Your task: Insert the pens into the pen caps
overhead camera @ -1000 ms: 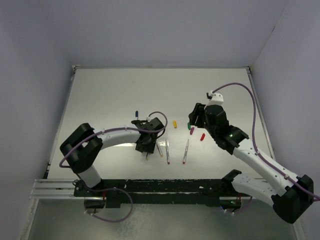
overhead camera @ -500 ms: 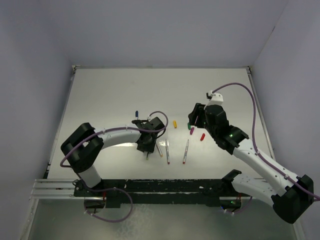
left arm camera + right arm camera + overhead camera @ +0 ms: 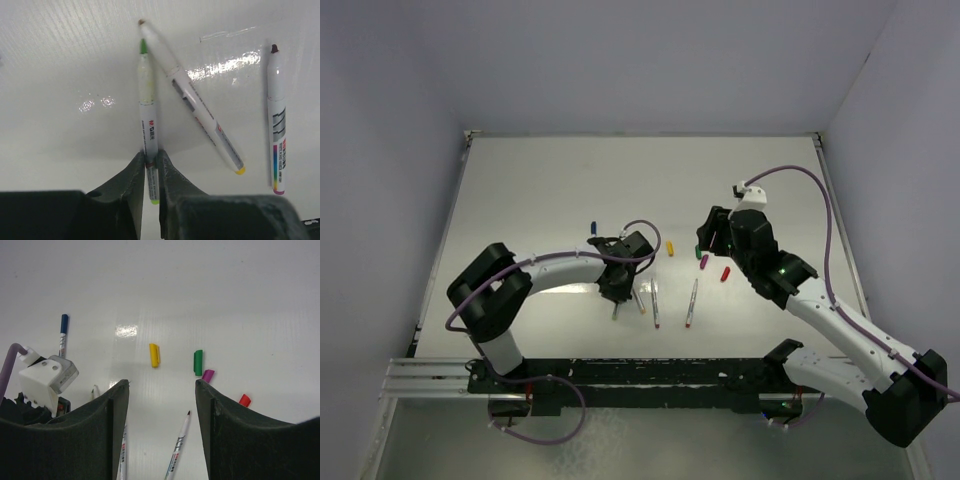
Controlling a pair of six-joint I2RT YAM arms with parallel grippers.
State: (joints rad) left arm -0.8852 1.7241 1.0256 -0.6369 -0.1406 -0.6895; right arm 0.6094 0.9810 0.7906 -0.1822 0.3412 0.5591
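My left gripper (image 3: 150,166) is shut on a green-tipped pen (image 3: 148,112) near its rear end, low over the table; in the top view this gripper (image 3: 618,288) is left of centre. A yellow-ended pen (image 3: 197,107) lies slanted beside it, the two tips close together. A purple-ended pen (image 3: 276,117) lies further right. My right gripper (image 3: 162,390) is open and empty above the table, with the yellow cap (image 3: 154,355), green cap (image 3: 198,362), purple cap (image 3: 208,375) and red cap (image 3: 244,400) just ahead of it. A pen with a dark blue end (image 3: 62,335) lies at the far left.
Another dark-tipped pen (image 3: 179,447) lies between my right fingers, and one (image 3: 122,455) lies by the left finger. The caps sit in a loose row (image 3: 697,257) between the two grippers. The table's raised walls (image 3: 470,140) border the back and sides.
My left gripper has shifted slightly to the right and closed on the green-tipped pen. The right arm has not moved.
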